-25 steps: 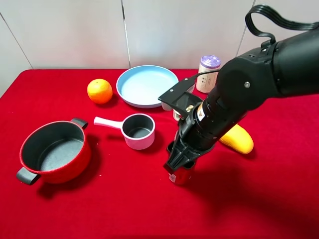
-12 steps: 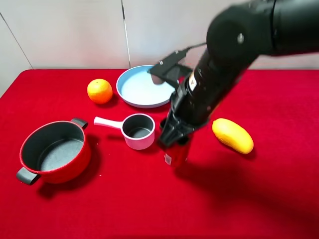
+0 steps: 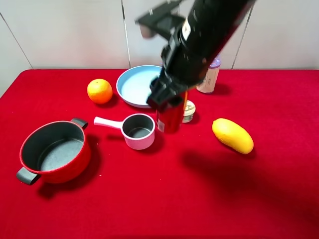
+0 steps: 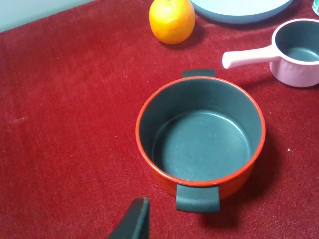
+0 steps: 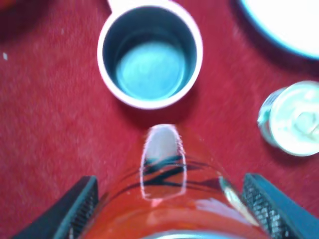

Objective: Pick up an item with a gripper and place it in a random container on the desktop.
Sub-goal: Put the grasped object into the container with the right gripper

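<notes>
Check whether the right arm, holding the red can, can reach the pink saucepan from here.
Probably yes. The right gripper holds the red can close beside the pink saucepan, with only bare cloth between them. The saucepan is empty, and the small tin sits on the can's far side.

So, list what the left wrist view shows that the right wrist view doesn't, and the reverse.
Left wrist only: the orange. Right wrist only: the red can, clamped between the fingers. Both: the red two-handled pot, empty, the pink saucepan, empty, the blue plate at the frame's edge, and the red cloth underneath.
</notes>
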Robot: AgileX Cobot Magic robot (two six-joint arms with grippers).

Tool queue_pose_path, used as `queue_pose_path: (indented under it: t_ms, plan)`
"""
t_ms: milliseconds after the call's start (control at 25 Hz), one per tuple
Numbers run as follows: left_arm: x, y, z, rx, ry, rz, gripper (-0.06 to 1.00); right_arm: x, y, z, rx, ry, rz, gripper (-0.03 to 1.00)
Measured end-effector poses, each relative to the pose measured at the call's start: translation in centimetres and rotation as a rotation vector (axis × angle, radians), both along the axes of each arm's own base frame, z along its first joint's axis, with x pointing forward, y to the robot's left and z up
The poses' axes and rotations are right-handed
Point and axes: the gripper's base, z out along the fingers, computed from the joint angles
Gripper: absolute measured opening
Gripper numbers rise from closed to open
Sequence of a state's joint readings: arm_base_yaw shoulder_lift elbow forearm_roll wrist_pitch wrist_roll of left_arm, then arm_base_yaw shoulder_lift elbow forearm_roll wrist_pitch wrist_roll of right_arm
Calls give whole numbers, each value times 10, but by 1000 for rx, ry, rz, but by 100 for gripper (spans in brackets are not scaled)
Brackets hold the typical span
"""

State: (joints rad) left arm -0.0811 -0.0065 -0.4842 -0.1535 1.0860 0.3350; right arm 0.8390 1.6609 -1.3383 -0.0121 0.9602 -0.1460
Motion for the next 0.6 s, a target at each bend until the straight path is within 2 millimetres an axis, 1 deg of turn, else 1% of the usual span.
queue_pose_path:
  t_ms: [160, 280, 480, 600]
  plan:
    - [0, 0, 0, 0, 0, 0, 99, 12, 12, 23, 15, -43, 34, 44]
    - [0, 0, 0, 0, 0, 0, 99, 25, 19, 33, 13, -62, 59, 44]
    - [0, 0, 0, 0, 0, 0, 99, 46, 25, 44, -10, -71, 77, 44]
    - [0, 0, 0, 0, 0, 0, 99, 51, 28, 46, -22, -59, 95, 44]
